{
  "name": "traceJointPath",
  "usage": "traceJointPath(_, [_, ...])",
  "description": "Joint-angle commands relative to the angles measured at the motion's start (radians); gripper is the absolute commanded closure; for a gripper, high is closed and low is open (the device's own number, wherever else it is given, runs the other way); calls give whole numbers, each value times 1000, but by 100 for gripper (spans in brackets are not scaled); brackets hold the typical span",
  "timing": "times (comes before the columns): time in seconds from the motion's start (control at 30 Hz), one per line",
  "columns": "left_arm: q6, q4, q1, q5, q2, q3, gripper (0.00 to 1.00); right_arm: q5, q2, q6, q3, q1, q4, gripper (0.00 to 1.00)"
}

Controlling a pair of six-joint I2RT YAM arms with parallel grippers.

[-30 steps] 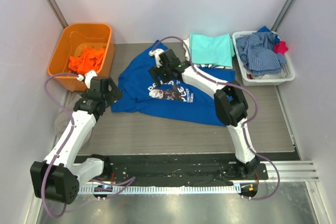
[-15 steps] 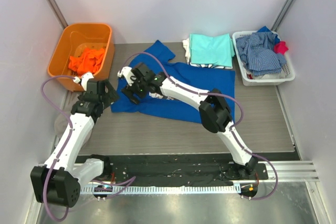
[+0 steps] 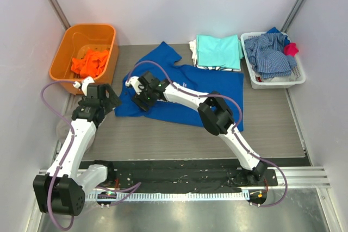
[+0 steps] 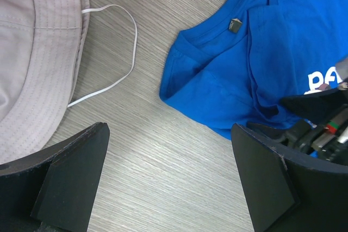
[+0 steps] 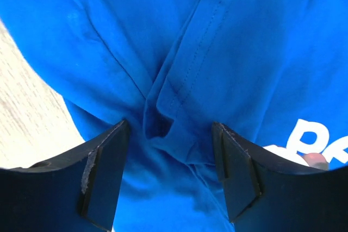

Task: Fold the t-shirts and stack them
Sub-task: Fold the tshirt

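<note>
While one pile stands finished, the job is judged about half done. The table (image 3: 163, 134) carries everything. The landmark for all positions is the royal blue t-shirt (image 3: 225, 82). It lies spread open, print upward and rumpled, with one sleeve thrown out from its far edge, and no fold shows in it.

Left of the blue t-shirt, and apart from it, the orange bin (image 3: 65, 52) holds a crumpled orange t-shirt (image 3: 89, 62), not yet fetched. To the right of the blue t-shirt, the white basket (image 3: 274, 82) holds a blue-and-white checked garment (image 3: 269, 52) and a small red cloth (image 3: 291, 48); neither belongs to the job.

At the blue t-shirt's far right corner sits the folded stack. An aqua t-shirt (image 3: 218, 51) lies squared on top, and the edge of a white t-shirt (image 3: 193, 47) shows beneath. How many lie under it cannot be told.

The right gripper (image 5: 168, 156) is low over the blue t-shirt's left part, beside the print. Its jaws are apart and straddle a raised pleat of the cloth, with nothing pinched yet. The left gripper (image 4: 168, 172) hovers just off the blue t-shirt's left edge, near the collar, with its jaws wide apart and empty.

Left to do, by judgement: take hold of the blue t-shirt, flatten and fold it, and set it on the stack. The orange one then needs the same.
</note>
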Motion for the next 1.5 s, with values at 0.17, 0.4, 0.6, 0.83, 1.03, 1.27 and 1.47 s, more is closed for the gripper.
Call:
traceJointPath(0.17, [25, 19, 27, 27, -18, -11, 0, 14, -18, -5, 50, 3, 18, 38])
traceJointPath(0.4, [24, 25, 29, 36, -20, -17, 0, 29, -46, -5, 45, 2, 24, 30])
traceJointPath(0.6, [24, 24, 32, 41, -18, -17, 0, 34, -61, -3, 48, 3, 27, 31])
traceJointPath(0.83, [19, 27, 32, 47, -17, -17, 0, 35, -90, 1, 57, 3, 30, 31])
traceJointPath(1.03, [17, 28, 33, 49, -15, -17, 0, 35, -104, 4, 66, 3, 35, 31])
traceJointPath(1.27, [22, 27, 37, 44, -17, -19, 0, 34, -78, 6, 71, 2, 35, 32])
traceJointPath(1.47, [24, 31, 41, 49, -11, -19, 0, 32, -61, 8, 76, 2, 35, 39])
